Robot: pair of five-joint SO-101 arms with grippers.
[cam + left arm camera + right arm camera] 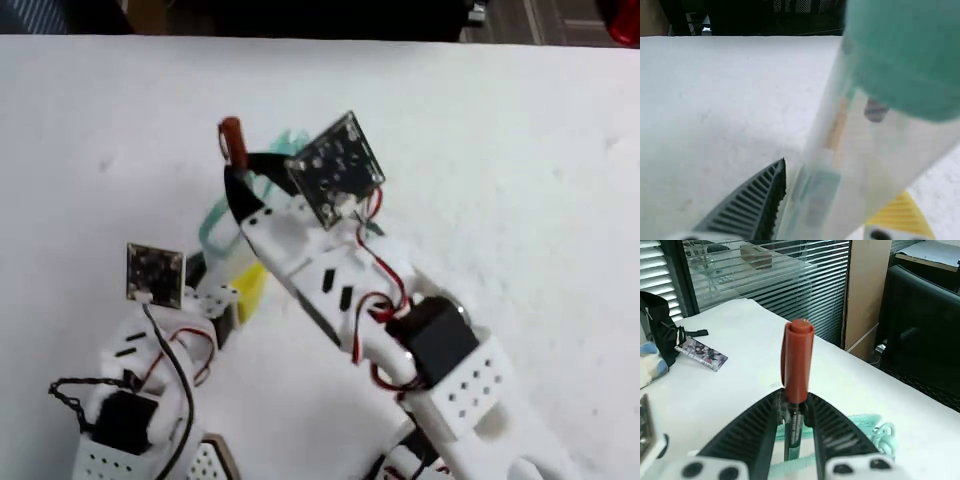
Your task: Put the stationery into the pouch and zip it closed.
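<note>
High: R gripper point(238, 180) clamped on dark pen w/ red cap point(232, 142), over clear plastic pouch w/ teal trim point(212, 222) held upright over white table point(520, 150); L gripper point(238, 290) at pouch's near edge
L wrist: L gripper point(840, 185) pinching pouch point(880, 145) btwn dark and yellow jaws
R wrist: pen point(797, 360) upright, cap up, R gripper point(795, 405) tight on barrel; pouch point(867, 424) just beyond
</note>
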